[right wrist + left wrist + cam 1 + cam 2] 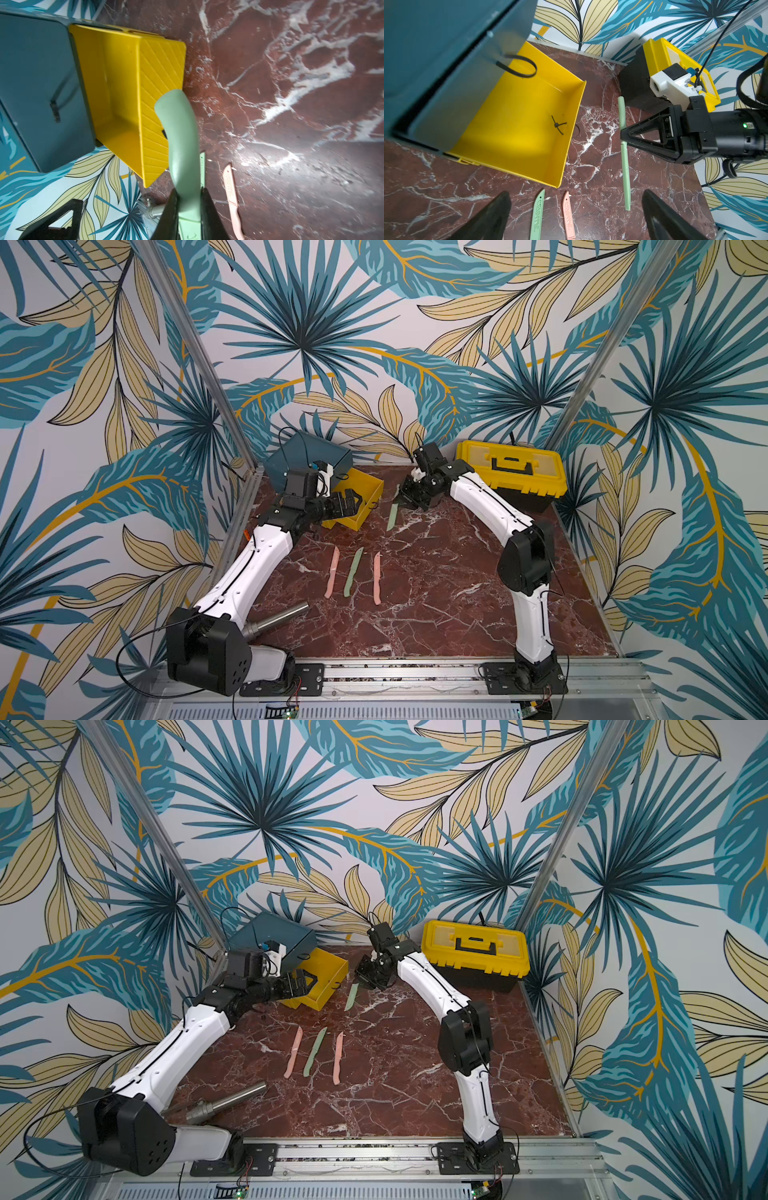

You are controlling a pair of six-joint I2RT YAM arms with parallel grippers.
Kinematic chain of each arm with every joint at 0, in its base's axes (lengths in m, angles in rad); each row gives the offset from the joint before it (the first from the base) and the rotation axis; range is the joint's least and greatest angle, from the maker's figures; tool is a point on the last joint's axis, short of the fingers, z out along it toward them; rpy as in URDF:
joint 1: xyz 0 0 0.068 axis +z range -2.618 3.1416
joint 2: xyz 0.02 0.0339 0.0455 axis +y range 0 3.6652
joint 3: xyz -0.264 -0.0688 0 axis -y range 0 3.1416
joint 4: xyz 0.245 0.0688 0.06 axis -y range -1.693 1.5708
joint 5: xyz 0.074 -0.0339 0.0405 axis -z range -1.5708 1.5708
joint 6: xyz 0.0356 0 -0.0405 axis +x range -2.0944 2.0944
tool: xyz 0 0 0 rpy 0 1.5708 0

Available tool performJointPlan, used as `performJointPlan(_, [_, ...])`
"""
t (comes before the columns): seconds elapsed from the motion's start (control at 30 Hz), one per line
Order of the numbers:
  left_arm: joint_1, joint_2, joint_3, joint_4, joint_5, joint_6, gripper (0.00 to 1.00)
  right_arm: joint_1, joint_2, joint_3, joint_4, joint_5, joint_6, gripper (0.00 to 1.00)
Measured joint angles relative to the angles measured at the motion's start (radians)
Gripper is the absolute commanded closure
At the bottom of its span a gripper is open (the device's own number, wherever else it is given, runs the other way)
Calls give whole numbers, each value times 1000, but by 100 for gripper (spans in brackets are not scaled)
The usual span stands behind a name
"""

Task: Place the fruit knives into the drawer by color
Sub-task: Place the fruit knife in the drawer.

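The sage green, slightly wavy plastic knife hangs just beside the pulled-out yellow plastic drawer, not yet over it. The right hand is clamped on it near the handle. The left hand, spread wide and empty, hovers at the drawer's front. Gripped so near one end, the blade could pivot and snag the drawer wall, or the hands could collide.

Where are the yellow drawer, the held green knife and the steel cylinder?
yellow drawer (512,133): left wrist view, floor.
held green knife (392,517): in a top view, mid-blade.
steel cylinder (283,615): in a top view, barrel.
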State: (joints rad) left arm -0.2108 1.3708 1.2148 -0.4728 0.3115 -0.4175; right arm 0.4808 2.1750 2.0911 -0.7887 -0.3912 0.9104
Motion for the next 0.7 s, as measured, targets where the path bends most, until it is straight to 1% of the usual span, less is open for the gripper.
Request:
performJointPlan(0.13, [15,11,14,0,5,5,0,14,85,85,94,-23,52,100])
performJointPlan(0.33, [19,13,13,-5,19,6,0,44,232,306,199,-59,124,100])
performJointPlan(0.43, [21,13,4,-5,26,6,0,56,284,386,230,-76,161,100])
performJointPlan(0.47, [21,13,0,-5,27,6,0,59,299,404,243,-82,172,97])
performJointPlan(0.5, [23,13,-3,-6,27,6,0,61,308,411,251,-85,180,92])
performJointPlan(0.57, [25,16,-4,-8,30,6,0,63,324,413,256,-93,194,80])
performJointPlan(0.63, [29,17,-4,-8,31,6,0,63,336,413,260,-98,207,62])
performJointPlan(0.67, [31,18,-4,-8,31,6,0,63,341,413,261,-100,212,55])
performJointPlan(0.7, [33,18,-4,-9,31,6,0,63,343,413,263,-104,211,52])
